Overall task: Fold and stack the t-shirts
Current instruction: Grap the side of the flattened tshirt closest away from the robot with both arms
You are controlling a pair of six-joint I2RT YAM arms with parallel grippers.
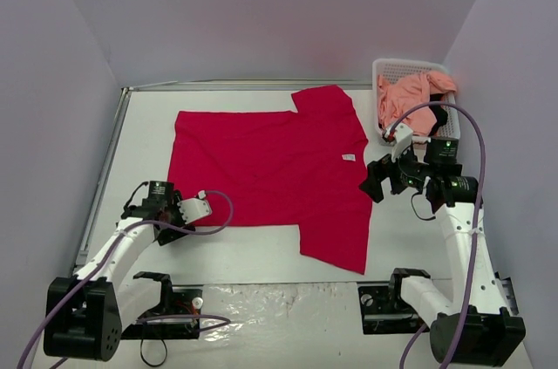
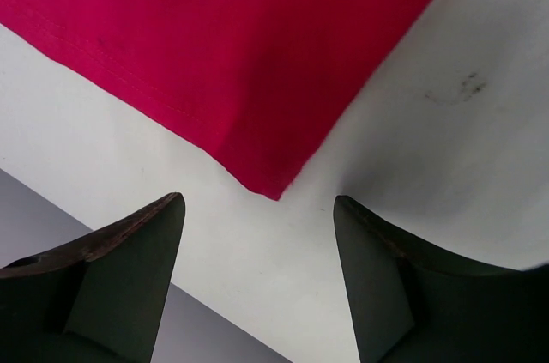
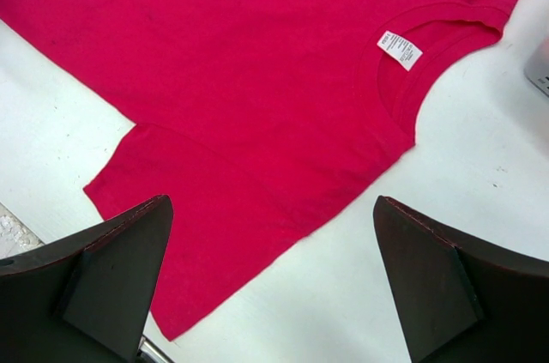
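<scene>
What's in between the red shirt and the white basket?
Just a bare strip of white table between the red shirt and the basket; the right wrist view shows it best.

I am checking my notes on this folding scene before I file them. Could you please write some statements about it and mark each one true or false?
1. The red t-shirt lies spread flat on the table. True.
2. The pink t-shirt is stacked on the red t-shirt. False: the pink t-shirt lies in the white basket.
3. The left gripper is shut on the red t-shirt's corner. False: the left gripper's jaws are open, holding nothing.
4. A white label shows at the collar. True.
</scene>
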